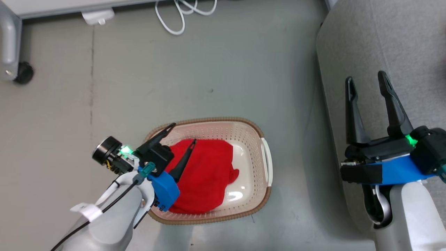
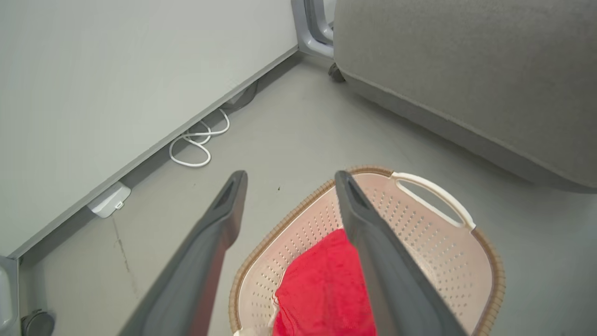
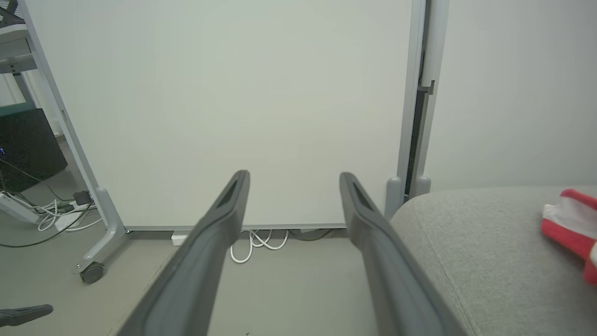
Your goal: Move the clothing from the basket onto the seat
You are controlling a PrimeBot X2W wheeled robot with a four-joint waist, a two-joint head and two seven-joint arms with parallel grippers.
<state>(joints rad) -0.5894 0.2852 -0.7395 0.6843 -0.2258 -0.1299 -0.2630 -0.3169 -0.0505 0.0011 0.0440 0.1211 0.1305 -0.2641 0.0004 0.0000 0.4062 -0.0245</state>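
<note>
Clothing [image 1: 209,174] in basket [image 1: 245,136] under spread left gripper [image 1: 183,133]; right gripper [image 1: 366,77] spread over seat [image 1: 383,38]; cable [image 1: 173,24] beyond.

I saw the basket [image 1: 223,129] as glossy cream plastic w/ perforated walls & a brown woven-look rim; the red shirt [image 1: 205,174] in it looked like soft matt cloth. The seat [image 1: 400,42] read as coarse grey woven fabric, the floor [image 1: 209,69] smooth & dull.

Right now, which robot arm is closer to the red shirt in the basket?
The left. The left gripper, fingers open, hangs over the red shirt in the basket. The right gripper, also open, is above the grey seat, well clear of the basket.
</note>
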